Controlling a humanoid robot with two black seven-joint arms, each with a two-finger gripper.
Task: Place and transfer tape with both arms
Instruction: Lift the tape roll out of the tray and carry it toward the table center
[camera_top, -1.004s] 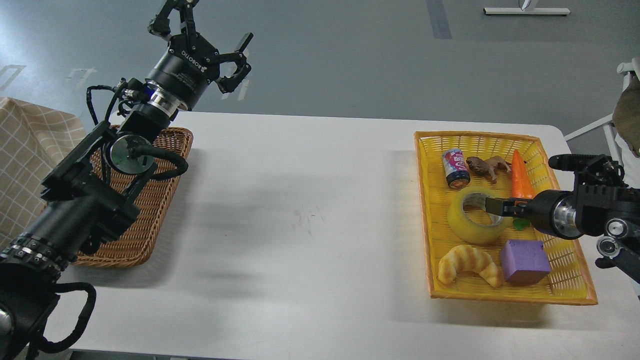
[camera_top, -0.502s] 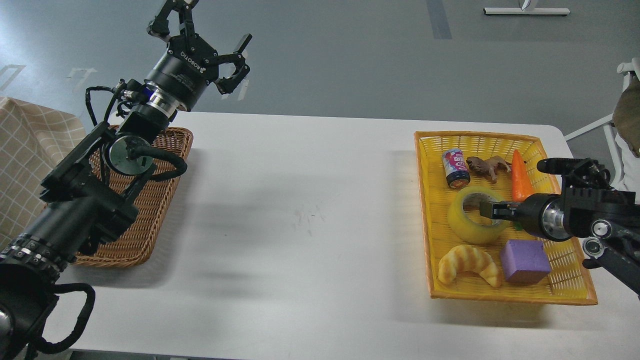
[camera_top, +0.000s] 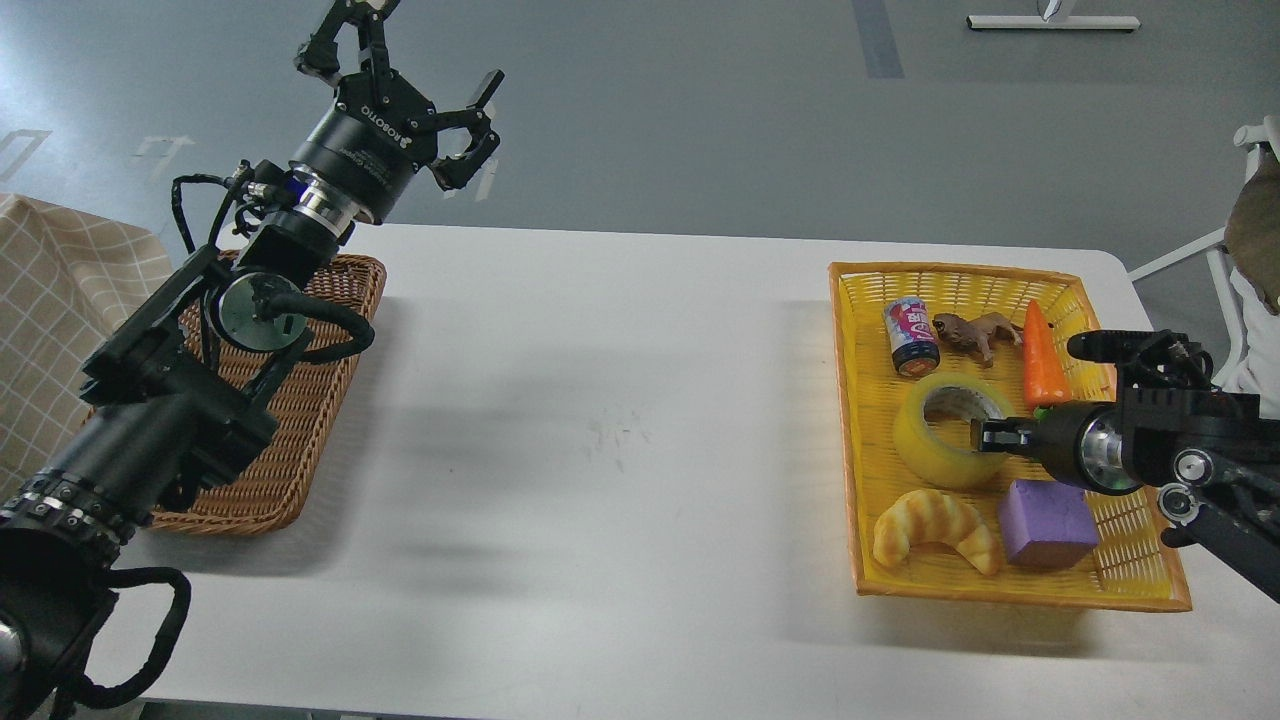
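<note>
Step in hand: pickup of the tape (camera_top: 945, 432), first leg of the transfer. The roll lies flat, core hole upward, in the middle of the yellow basket (camera_top: 1140, 560) on the right of the white worktop (camera_top: 620, 400), with a small can (camera_top: 911, 337), a toy animal (camera_top: 975, 331) and a toy carrot (camera_top: 1042, 357) behind it, a croissant toy (camera_top: 933, 528) and a purple block (camera_top: 1048, 524) in front. The right tool (camera_top: 992, 436) reaches in from the right, its tip at the roll's right rim beside the core hole; it is seen end-on and dark, so I cannot tell how far its fingers stand apart or whether they grip the wall. The left tool (camera_top: 410, 75) hangs high above the far left, fingers spread wide, holding nothing, over the brown wicker basket (camera_top: 320, 400). Next move, as I judge it: get one finger inside the core and one outside, close on the wall, then lift clear of the neighbouring toys. Against the frame half a second earlier, the right tool sits a little lower and slightly further right on the roll, its arm drawn back and down; the roll and croissant toy appear nudged slightly left; the left arm is all but unchanged.
</note>
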